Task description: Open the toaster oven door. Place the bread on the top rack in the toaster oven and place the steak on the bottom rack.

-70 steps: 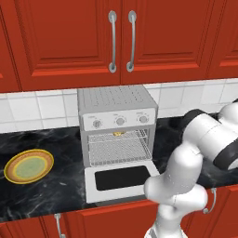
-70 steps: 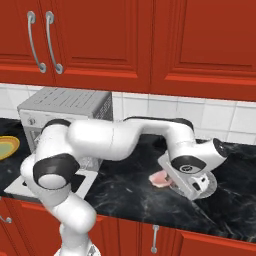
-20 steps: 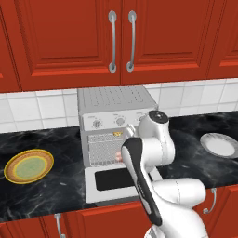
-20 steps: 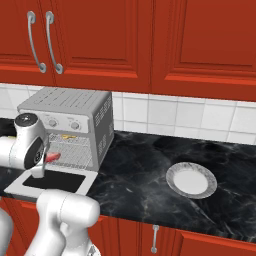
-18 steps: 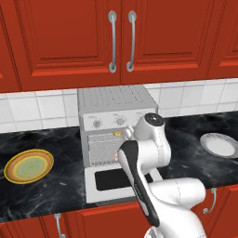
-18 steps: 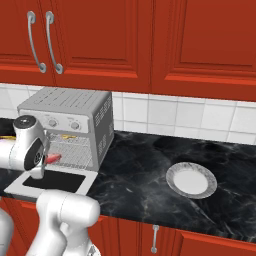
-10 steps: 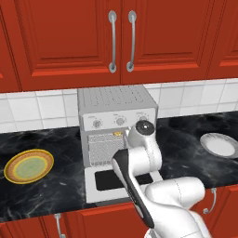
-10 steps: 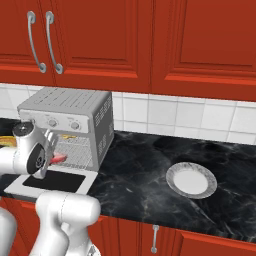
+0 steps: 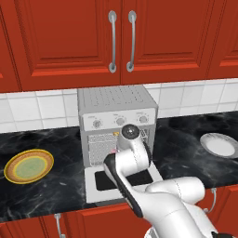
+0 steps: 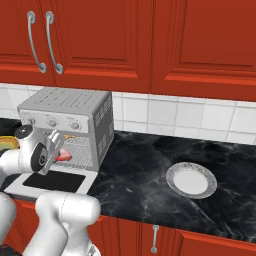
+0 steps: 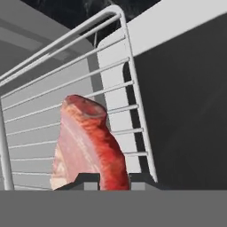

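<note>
The silver toaster oven [image 9: 116, 104] stands at the back of the counter, and its door [image 9: 100, 186] lies dropped open and flat with the black window up. My gripper [image 11: 113, 179] is shut on the pinkish-red steak [image 11: 86, 144]. It holds the steak upright just over a wire rack [image 11: 66, 88] low in the cavity, beside the door [image 11: 177, 88]; this looks like the bottom rack. From the right, the steak [image 10: 63, 154] is at the mouth of the toaster oven [image 10: 65, 117]. Past my arm, the bread is partly visible on the top rack.
A yellow-rimmed plate [image 9: 29, 166] with a green centre lies left of the oven. A round white-grey plate [image 10: 191, 181] sits empty on the dark marble counter to the right. Red cabinets hang above, and more red cabinet fronts run below the counter edge.
My arm has swung from the white plate on the right over to the oven front with the steak. In the last second the hand has moved further in towards the open cavity.
</note>
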Motion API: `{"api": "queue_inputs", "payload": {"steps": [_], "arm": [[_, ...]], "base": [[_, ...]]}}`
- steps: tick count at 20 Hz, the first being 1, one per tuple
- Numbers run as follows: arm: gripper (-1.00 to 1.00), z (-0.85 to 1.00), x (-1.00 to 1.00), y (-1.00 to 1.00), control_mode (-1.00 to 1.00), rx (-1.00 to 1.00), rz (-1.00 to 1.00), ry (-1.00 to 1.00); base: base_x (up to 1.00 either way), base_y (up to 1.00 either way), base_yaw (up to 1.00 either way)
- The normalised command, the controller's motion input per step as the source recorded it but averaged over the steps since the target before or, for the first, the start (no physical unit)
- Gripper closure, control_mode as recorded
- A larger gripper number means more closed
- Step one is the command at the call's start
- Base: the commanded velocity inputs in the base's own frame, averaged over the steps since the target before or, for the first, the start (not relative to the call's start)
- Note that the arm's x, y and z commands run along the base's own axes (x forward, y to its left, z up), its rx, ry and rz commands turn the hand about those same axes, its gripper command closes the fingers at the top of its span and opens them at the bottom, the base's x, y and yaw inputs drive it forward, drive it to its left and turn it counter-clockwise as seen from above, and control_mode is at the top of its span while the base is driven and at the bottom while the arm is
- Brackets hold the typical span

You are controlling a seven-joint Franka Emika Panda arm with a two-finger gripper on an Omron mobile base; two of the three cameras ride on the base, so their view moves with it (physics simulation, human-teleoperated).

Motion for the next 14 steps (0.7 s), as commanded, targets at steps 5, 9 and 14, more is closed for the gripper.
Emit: {"api": "queue_inputs", "payload": {"steps": [5, 9, 14], "arm": [[1.00, -0.11, 0.09, 0.00, -1.00, 0.00, -0.17, 0.00], [-1.00, 0.00, 0.00, 0.00, -1.00, 0.00, -0.17, 0.00], [-1.00, 0.02, -0.06, 0.00, -1.00, 0.00, -0.14, 0.00]], "base": [[0.00, 0.00, 0.00], [0.00, 0.00, 0.00], [0.00, 0.00, 0.00]]}}
